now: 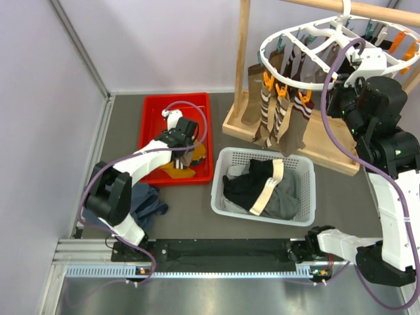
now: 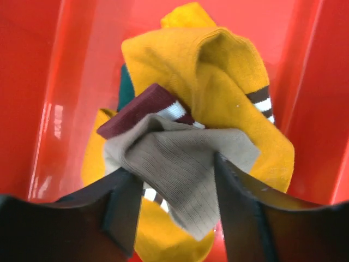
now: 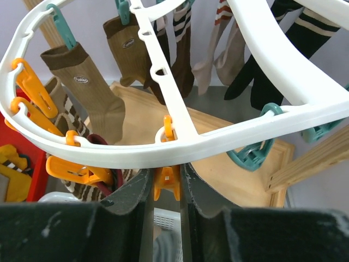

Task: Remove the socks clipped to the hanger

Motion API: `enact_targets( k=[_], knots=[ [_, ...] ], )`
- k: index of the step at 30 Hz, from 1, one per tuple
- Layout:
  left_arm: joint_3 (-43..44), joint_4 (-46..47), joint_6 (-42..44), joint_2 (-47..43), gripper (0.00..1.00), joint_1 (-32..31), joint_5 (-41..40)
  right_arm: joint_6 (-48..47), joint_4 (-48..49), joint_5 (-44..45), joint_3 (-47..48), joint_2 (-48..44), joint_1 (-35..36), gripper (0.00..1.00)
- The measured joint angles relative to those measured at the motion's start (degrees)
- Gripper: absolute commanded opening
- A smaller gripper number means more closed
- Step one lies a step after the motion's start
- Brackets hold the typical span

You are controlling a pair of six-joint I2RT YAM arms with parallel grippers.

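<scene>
Socks (image 1: 279, 115) on hanger (image 1: 275, 72), right of tray (image 1: 152, 111)

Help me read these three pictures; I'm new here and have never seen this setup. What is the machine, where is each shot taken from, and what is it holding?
Two robot arms are bolted at the near edge of a table. The wide picture comes from a fixed camera above and behind them; the other two come from cameras on the wrists, so each shows its own fingers.

The left gripper is over a red tray and is open around a beige sock; mustard socks already lie in the tray.

The right gripper is raised to the white hanger, its fingers on either side of an orange clip. Whether it is squeezing the clip is unclear. More socks hang clipped to the rim.

Also on the table: a white basket of dark clothes, a blue-grey garment beside the left arm, and a wooden rack carrying the hanger.
</scene>
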Motion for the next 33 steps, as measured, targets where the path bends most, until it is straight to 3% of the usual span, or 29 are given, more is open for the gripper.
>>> enact_targets(
  k=[4,8,15,25,33],
  knots=[
    [0.81,-3.13,-1.09,-2.16,0.77,0.17,0.11,-0.04,0.00,-0.04,-0.02,-0.55,0.00,0.18],
    [2.71,-4.17,0.48,-9.31,0.84,0.24,3.52,0.02,0.02,-0.52,-0.02,-0.90,0.00,0.18],
    [3.08,5.40,6.08,-23.65,0.86,-2.36,15.19,0.83,0.04,-2.54,-0.02,-0.92,0.00,0.19],
    [3.10,17.00,16.76,-23.34,0.86,-25.20,17.84,2.58,0.04,-5.44,-0.02,-1.11,0.00,0.19],
    [7.98,28.46,21.86,-11.02,0.87,-36.87,15.87,3.74,0.11,-6.75,-0.02,-1.22,0.00,0.20]
  ],
)
